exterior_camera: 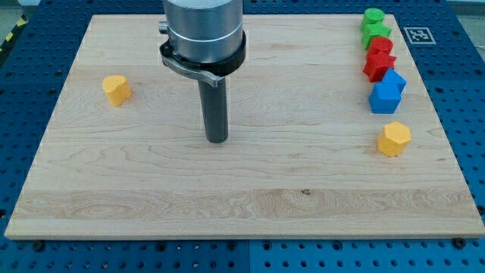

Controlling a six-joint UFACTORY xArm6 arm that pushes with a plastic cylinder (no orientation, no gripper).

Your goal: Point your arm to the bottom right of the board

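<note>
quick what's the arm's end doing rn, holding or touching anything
My tip: bare rod, no gripper, holds nothing; touches no block, standing near the board's middle between the left yellow block and the right-hand blocks.

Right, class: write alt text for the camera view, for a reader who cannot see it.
My tip rests near the middle of a wooden board, touching no block. A column of green, red and blue blocks, then a yellow hexagon, lines the view's right; a yellow block sits left.
</note>
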